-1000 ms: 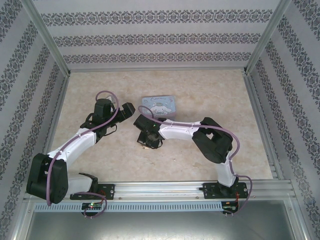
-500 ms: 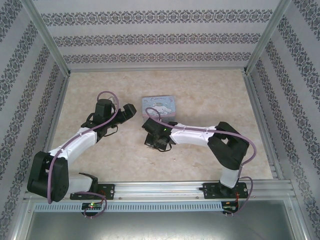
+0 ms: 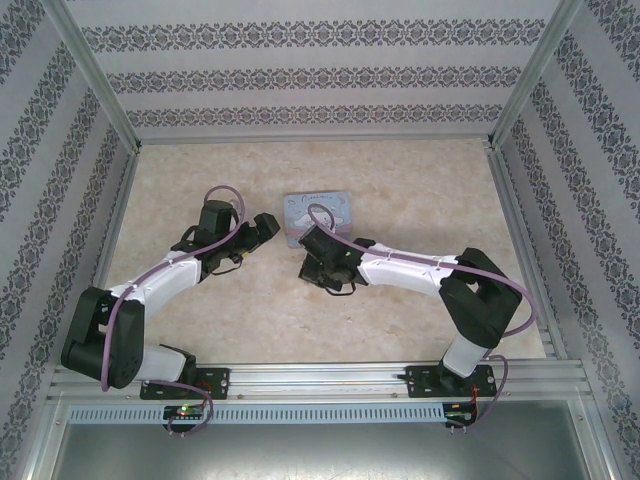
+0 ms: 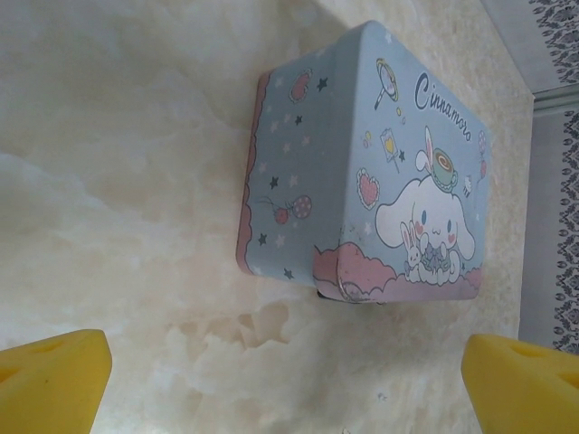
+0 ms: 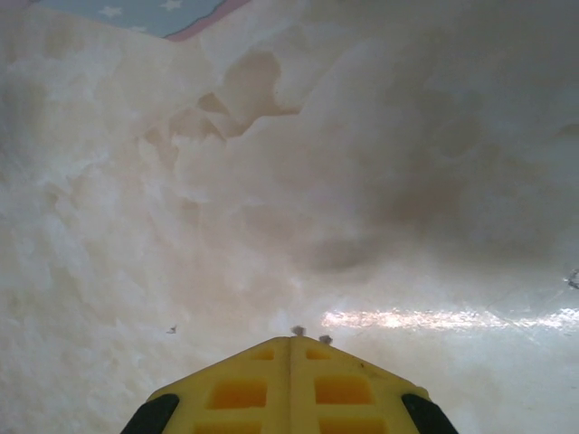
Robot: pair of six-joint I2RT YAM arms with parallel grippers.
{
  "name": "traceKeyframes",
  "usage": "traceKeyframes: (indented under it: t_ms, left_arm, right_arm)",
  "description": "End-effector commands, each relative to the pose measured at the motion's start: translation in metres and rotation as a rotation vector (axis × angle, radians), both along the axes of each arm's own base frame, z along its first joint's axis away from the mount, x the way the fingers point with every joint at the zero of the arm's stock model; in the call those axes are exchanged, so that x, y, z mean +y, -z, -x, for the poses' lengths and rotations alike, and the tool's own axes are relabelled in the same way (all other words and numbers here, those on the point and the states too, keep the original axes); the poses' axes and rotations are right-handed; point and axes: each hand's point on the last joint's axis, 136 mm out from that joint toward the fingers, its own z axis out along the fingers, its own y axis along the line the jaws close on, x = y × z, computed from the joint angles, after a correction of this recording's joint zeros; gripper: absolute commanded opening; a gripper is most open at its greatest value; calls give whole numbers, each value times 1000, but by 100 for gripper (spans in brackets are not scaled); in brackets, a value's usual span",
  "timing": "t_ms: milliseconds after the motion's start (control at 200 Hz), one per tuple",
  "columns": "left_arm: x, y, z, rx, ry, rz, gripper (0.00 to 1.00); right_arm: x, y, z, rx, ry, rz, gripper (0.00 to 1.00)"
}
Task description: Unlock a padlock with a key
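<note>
Nearest, the right gripper (image 5: 291,344) was seen low over the worktop (image 3: 430,200) with its jaws pressed together, pad against pad. Two tiny grey tips (image 5: 296,330) were seen at the seam, and whether the key was pinched there could not be told. The left gripper (image 4: 288,366) was seen with its jaws spread wide, nothing between them. Just beyond both, the light-blue tin (image 4: 362,163) was laid flat, a pink cloud border printed along its near edge. The padlock could not be made out.
</note>
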Motion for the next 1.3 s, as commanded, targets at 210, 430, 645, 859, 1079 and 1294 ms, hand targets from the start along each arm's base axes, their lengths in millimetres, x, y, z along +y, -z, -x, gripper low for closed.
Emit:
traceKeyframes:
  t_ms: [210, 430, 645, 859, 1079, 1294]
  left_arm:
    - [-10, -19, -11, -59, 6, 36, 100]
    - [-12, -17, -14, -63, 9, 45, 99]
    - [-15, -20, -20, -71, 11, 61, 99]
    - [-17, -23, -22, -80, 15, 62, 99]
    - [-12, -25, -24, -84, -4, 40, 99]
    - [-10, -33, -30, -101, -3, 10, 99]
  right_arm:
    - [4, 49, 5, 121, -12, 79, 0]
    - [2, 52, 5, 123, -16, 97, 32]
    - [-2, 46, 8, 105, -45, 105, 45]
    - [-4, 34, 11, 76, -105, 129, 46]
    - [2, 24, 19, 66, -108, 110, 47]
    - [11, 30, 26, 94, -104, 86, 47]
